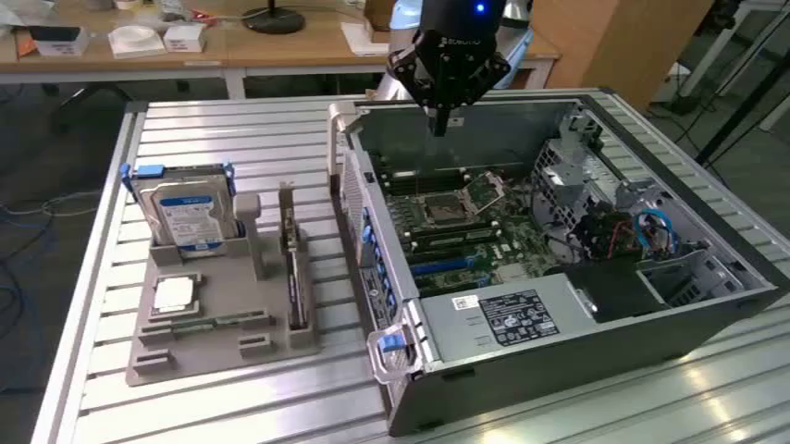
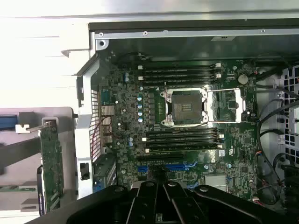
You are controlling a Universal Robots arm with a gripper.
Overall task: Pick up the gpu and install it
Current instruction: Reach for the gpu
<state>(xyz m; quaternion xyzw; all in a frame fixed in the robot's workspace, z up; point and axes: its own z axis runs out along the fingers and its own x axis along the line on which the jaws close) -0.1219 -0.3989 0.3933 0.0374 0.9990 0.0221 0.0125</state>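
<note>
To the exterior view's left of the open computer case [image 1: 593,361], just beside its side wall, the gpu [image 1: 294,277] stands on edge in a gray holder [image 1: 210,356], untouched. A hard drive [image 1: 188,217] stands in that holder, farther from the case. Bare slatted table [image 1: 222,139] lies open beyond the holder, alongside the case. Above the case's far wall hangs the gripper [image 1: 438,128], clenched on nothing, well apart from the gpu.

Slatted metal table [image 1: 210,129] carries a grey parts holder [image 1: 210,363] and, just beside it, an open computer case [image 1: 556,370].
</note>
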